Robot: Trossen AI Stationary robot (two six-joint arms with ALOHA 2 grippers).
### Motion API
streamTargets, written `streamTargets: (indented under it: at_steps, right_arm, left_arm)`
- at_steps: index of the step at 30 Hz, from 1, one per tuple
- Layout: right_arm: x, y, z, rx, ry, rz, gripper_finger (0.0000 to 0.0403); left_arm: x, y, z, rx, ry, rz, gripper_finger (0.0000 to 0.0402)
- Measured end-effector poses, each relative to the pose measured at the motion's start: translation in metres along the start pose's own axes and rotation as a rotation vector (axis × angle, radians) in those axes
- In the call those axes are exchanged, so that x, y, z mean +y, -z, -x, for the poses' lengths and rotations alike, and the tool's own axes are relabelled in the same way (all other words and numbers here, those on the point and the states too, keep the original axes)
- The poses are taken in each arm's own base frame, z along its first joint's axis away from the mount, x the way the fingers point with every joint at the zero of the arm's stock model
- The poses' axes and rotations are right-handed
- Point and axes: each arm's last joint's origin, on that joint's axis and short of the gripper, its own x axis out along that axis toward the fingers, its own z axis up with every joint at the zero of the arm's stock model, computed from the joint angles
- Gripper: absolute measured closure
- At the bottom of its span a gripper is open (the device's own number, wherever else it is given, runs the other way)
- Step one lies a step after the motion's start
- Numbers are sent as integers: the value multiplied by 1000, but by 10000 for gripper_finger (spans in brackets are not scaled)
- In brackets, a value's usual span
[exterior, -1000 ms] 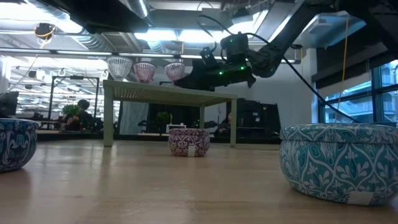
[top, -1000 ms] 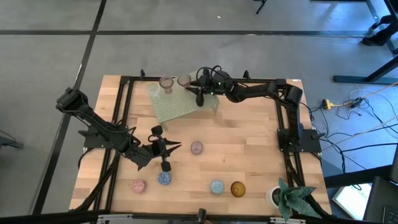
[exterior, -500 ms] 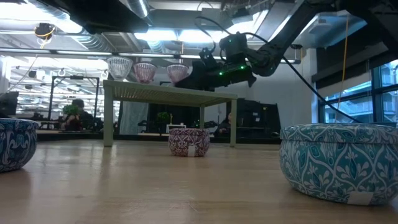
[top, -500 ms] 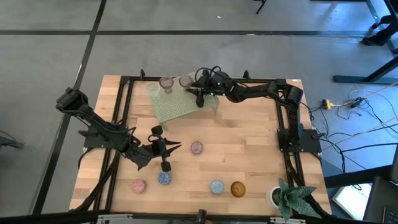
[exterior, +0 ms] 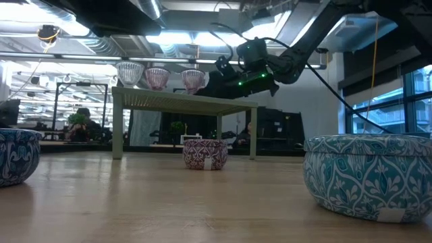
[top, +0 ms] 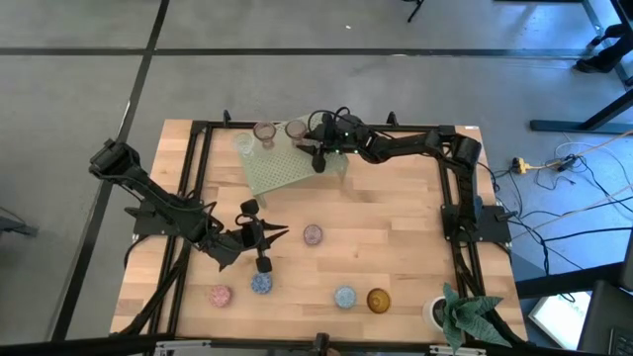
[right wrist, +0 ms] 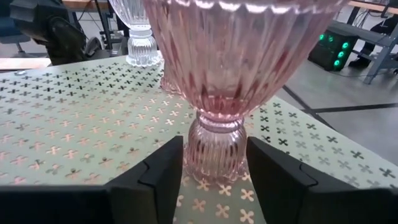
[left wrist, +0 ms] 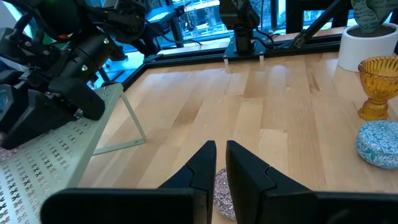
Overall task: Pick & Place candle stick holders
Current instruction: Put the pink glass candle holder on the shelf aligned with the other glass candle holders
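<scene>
The right gripper (top: 306, 138) is reaching over the far corner of the green rack (top: 280, 170), at the back of the table (top: 396, 237). Its fingers (right wrist: 155, 177) are standing spread, one on each side of the stem of a pink holder (right wrist: 227, 81), with a gap showing between each finger and the glass; the holder's foot is resting on the rack's perforated top. In the low view that pink holder (exterior: 193, 79) is standing upright beside two others on the rack, a mauve one (exterior: 157, 77) in the middle and a clear one (exterior: 129, 72) at the far end.

The left gripper (top: 265, 249) is waiting high over the middle of the table, its fingers (left wrist: 202, 171) pressed nearly together and gripping nothing. A patterned purple holder (top: 313, 234) is sitting on the wood below it.

Four more holders are lying along the near edge, well apart from the rack: a pink one (top: 220, 295), a blue one (top: 261, 284), a light blue one (top: 344, 297) and an amber stemmed one (top: 379, 300). A white pot with a plant (top: 457, 312) is standing at the near right corner.

A person (exterior: 82, 121) is sitting in the room beyond the table.
</scene>
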Motion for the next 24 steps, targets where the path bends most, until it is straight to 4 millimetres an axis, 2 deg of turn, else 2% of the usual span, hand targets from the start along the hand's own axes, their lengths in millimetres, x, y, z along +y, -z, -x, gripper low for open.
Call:
streamTargets:
  at_steps: [12,24]
  right_arm:
    - [0,-6,3,-7,1,2,221]
    - [2,-2,5,64,-11,-7,221]
  left_arm:
    - [0,0,0,0,1,8,370]
    - [-1,0,0,5,26,18,370]
